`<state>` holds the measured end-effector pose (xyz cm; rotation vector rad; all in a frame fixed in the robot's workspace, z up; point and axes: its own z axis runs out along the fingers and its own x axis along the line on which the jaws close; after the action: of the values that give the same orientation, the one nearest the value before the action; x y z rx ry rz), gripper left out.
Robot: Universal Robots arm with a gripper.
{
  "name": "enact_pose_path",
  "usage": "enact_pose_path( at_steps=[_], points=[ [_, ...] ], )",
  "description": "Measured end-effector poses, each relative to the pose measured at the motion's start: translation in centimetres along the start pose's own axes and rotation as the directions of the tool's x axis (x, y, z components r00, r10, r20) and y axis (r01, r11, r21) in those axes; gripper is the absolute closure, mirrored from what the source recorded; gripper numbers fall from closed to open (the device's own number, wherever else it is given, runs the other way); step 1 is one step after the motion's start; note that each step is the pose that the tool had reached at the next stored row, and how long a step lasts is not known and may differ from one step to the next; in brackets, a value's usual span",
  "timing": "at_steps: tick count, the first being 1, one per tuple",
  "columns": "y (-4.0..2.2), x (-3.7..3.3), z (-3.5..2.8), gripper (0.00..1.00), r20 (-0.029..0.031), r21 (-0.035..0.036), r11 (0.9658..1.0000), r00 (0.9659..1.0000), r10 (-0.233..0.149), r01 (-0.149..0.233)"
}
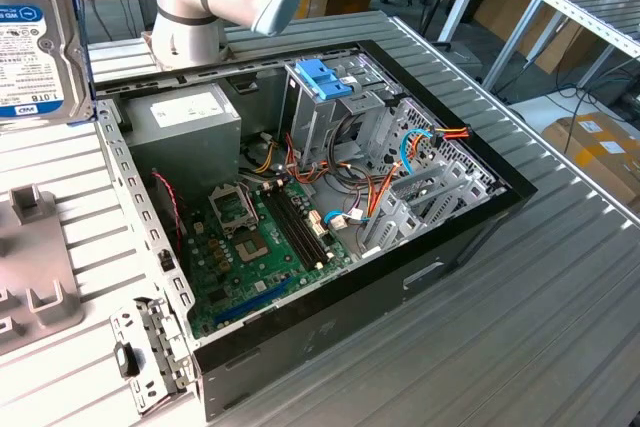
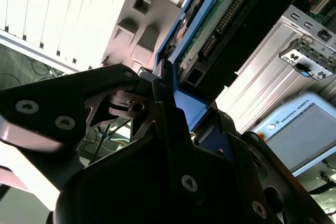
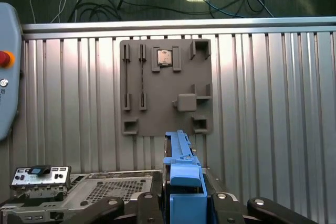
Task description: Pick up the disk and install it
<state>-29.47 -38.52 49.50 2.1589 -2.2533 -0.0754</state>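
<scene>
The disk hangs upright in the air at the exterior view's upper left, label side showing, with a blue rail along its edge. It is above the table and to the left of the open computer case. In the second wrist view my gripper is shut on the blue tab end of the disk, whose green circuit board side shows. In the first wrist view the disk is edge-on between my dark fingers, high above the table.
A tall metal drive cage with a blue handle stands inside the case beside cables and the motherboard. A grey fixture plate lies on the ribbed table below the disk. A grey pendant sits at the table's side.
</scene>
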Motion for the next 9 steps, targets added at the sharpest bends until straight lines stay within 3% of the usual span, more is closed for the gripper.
enact_pose_path(
  at_steps=[9],
  points=[
    [-1.75,-0.07,-0.09,0.63,0.0000,-0.0001,1.0000,1.0000,0.000,0.000]
  ],
)
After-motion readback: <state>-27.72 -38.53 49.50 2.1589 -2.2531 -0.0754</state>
